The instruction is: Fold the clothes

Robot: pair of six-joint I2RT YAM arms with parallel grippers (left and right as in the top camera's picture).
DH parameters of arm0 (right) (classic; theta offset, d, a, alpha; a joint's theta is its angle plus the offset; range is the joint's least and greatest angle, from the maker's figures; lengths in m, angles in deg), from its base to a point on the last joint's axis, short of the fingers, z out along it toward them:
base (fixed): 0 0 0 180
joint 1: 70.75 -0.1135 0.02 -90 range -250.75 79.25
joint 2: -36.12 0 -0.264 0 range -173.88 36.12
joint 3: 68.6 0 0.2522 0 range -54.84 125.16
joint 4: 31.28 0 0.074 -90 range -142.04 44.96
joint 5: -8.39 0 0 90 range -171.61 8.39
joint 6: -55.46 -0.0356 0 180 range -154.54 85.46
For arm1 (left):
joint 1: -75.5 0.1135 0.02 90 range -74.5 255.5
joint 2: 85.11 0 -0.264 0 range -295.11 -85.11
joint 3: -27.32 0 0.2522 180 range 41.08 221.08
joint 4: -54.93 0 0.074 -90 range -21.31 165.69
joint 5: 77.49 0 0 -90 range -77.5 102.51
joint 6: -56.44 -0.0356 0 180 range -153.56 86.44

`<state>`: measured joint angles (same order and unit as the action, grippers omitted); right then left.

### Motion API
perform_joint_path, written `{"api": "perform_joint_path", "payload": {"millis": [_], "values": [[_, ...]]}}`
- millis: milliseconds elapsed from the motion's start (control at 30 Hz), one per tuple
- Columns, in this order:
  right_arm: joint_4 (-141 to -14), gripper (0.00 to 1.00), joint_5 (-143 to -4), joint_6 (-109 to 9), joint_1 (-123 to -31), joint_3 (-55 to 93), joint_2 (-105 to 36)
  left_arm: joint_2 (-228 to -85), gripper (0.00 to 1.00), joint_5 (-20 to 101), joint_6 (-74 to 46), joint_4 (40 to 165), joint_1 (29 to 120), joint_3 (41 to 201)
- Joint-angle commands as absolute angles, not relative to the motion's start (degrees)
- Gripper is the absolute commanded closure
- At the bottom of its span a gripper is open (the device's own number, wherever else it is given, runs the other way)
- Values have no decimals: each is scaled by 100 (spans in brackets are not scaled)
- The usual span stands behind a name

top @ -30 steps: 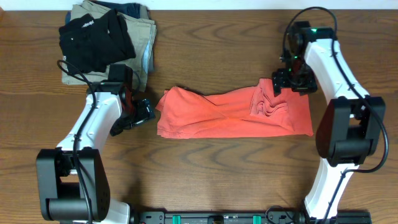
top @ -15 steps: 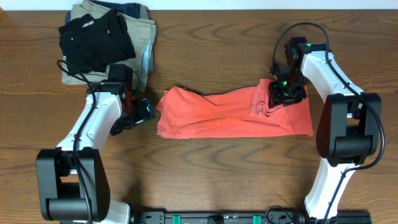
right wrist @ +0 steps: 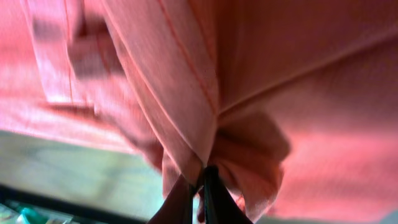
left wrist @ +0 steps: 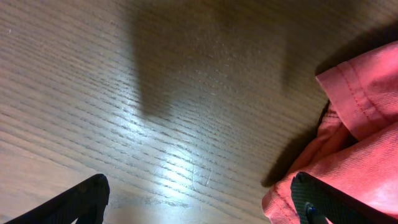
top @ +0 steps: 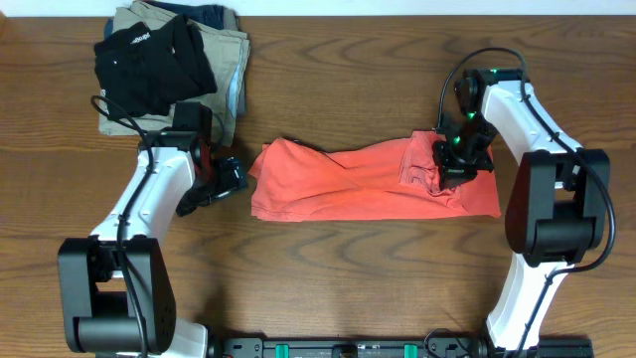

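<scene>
The clothes (top: pixel 358 184), a coral-red T-shirt, lie bunched into a long strip across the middle of the table. My right gripper (top: pixel 452 167) sits on the wrinkled right part and is shut on a pinched fold of the fabric (right wrist: pixel 205 155), which fills the right wrist view. My left gripper (top: pixel 231 179) hovers just off the shirt's left edge, open. In the left wrist view its fingers (left wrist: pixel 323 202) stand wide apart over bare wood, with the shirt's hem (left wrist: pixel 348 93) at the right.
A black folded garment (top: pixel 151 60) lies on khaki folded trousers (top: pixel 219 50) at the back left of the wooden table (top: pixel 348 80). The arm bases stand at the front edge.
My right gripper came down onto the shirt's right part and closed on a fold. The left arm has stayed where it was.
</scene>
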<state>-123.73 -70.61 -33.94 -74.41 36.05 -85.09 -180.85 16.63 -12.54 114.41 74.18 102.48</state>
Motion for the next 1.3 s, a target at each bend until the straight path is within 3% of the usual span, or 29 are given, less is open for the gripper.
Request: {"api": "perform_joint_path", "payload": {"millis": [0,200,433,600,667,767,800,1100,1267], "values": [[-12509,93,-6740,-3601,-7703,3718,-8301,-18131,5,1652,-1228,11412,7420,10224],[-12461,81,-6554,-3772,-8176,3718,-8301,-18131,5,1652,-1228,11403,7420,10222],[-12441,81,-6584,-4185,-8672,3732,-8286,-18133,5,1652,-1230,11401,7420,10216],[-12563,80,-7929,-5031,-8595,3832,-7953,-18133,5,1652,-1230,11401,7420,10205],[-12544,69,-8239,-5146,-8460,3839,-7691,-18133,5,1649,-1230,11401,7420,10203],[-12393,21,-8377,-5120,-8141,3839,-7341,-18133,5,1652,-1228,11377,7420,10203],[-12380,16,-8375,-5081,-8023,3839,-7269,-18133,5,1652,-1228,11375,7420,10203],[-12017,11,-7489,-4126,-7542,3290,-7276,-18133,5,1654,-1228,11377,7420,10203],[-11368,17,-7400,-4128,-7660,2540,-7276,-18133,5,1652,-1228,11377,7420,10192]]}}
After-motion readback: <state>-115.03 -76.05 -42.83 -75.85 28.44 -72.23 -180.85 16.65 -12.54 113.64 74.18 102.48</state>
